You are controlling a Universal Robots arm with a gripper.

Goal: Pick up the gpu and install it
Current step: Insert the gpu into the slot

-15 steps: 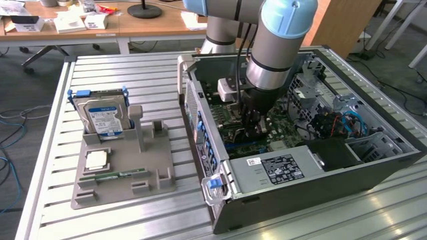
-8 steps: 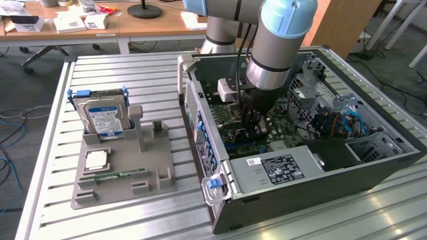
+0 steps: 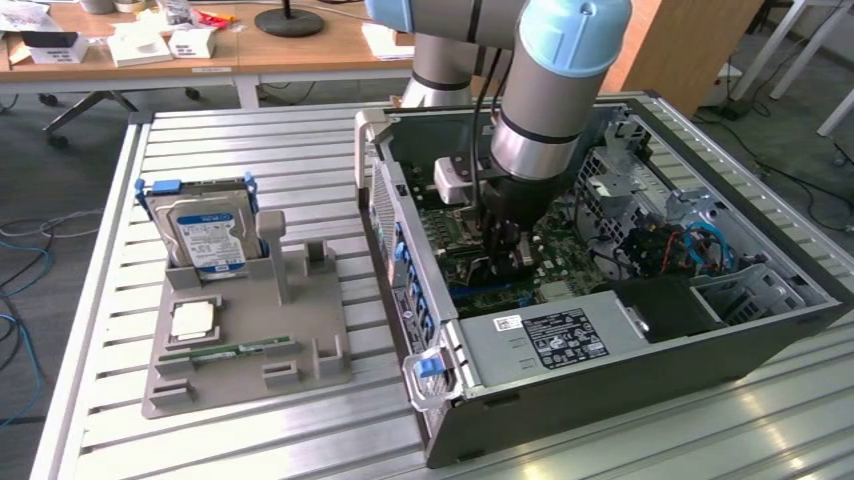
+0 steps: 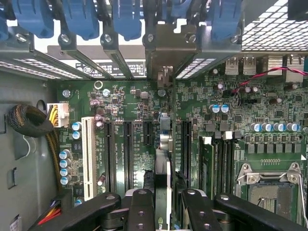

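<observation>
a: where's the gpu right now?

b: edge-on between the fingers of the gripper, seen in the wrist view as a thin dark-and-silver strip running straight ahead of the tool. the gripper is clenched on it, partway closed around the card's thickness. its far end reaches toward the rear bracket openings of the computer case.

a: how should the seating go, would you say?

b: my judgement: keep the card's lower edge parallel to the long black slot rows on the motherboard and press evenly, so neither end dips first. the silver end needs to meet its opening squarely.

a: what's tight around the tool?

b: slots lie just beside the card on both sides, and a memory stick stands upright near the fingers on one side. beyond that is the bare cpu socket. on the other side a white slot and a braided cable bundle sit farther off.

a: and above?

b: in the exterior view the arm drops through the case's open side, walls well apart from it. the parts tray with the hard drive is outside, clear of the tool.
</observation>
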